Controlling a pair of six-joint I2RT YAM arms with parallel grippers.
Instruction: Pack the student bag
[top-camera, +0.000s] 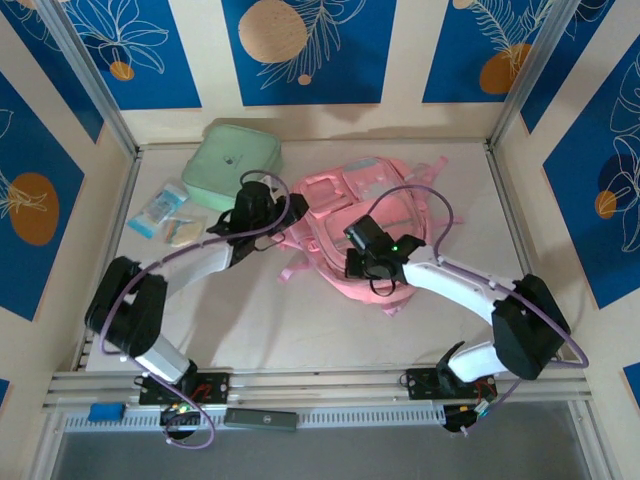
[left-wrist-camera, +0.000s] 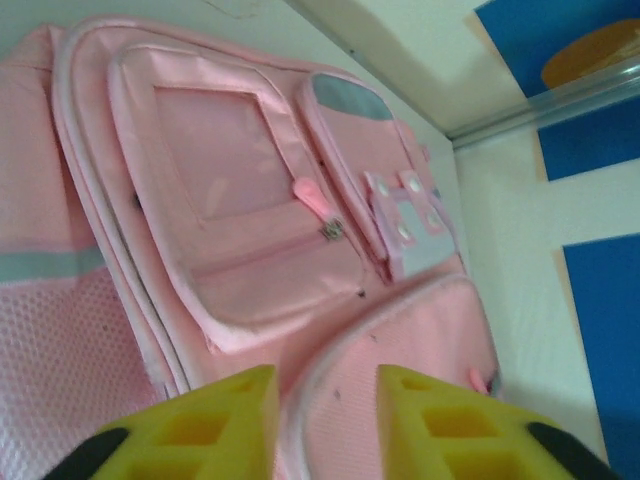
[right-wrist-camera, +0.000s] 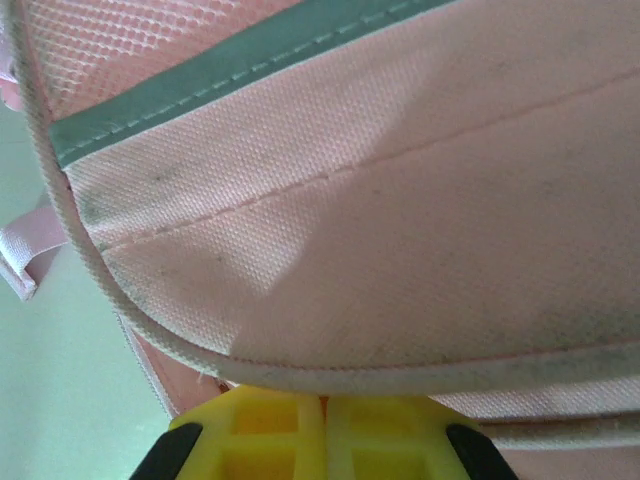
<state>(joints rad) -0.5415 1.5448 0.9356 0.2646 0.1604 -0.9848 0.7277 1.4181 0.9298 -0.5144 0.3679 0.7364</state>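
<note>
Left fingers (left-wrist-camera: 258, 402): open, with a clear gap between the yellow tips and nothing in it. They hang over the front of the student bag (left-wrist-camera: 250, 200). Right fingers (right-wrist-camera: 322, 425): closed, tips together, right against a piped seam of the bag. Can't tell if any fabric is pinched.

Left wrist view gives the front detail: stacked pockets, a square see-through panel, a pink zip pull (left-wrist-camera: 310, 195) and a small flap with studs. Right wrist view gives fabric close up: a grey-green band, mesh above it, and a strap loop (right-wrist-camera: 25, 250) at the left edge.

Top view gives the layout. The bag (top-camera: 350, 200) lies flat on the desk (top-camera: 300, 320), mid to back, straps spread out. The left arm comes in at its left side. The right arm lies over its near edge and hides part of it. Can't tell what is inside the bag.

A mint green case (top-camera: 235, 155) sits at back left, zipped, just beside the bag and partly behind the left wrist. Two small packets (top-camera: 160, 210) lie further left, apart from the bag.
</note>
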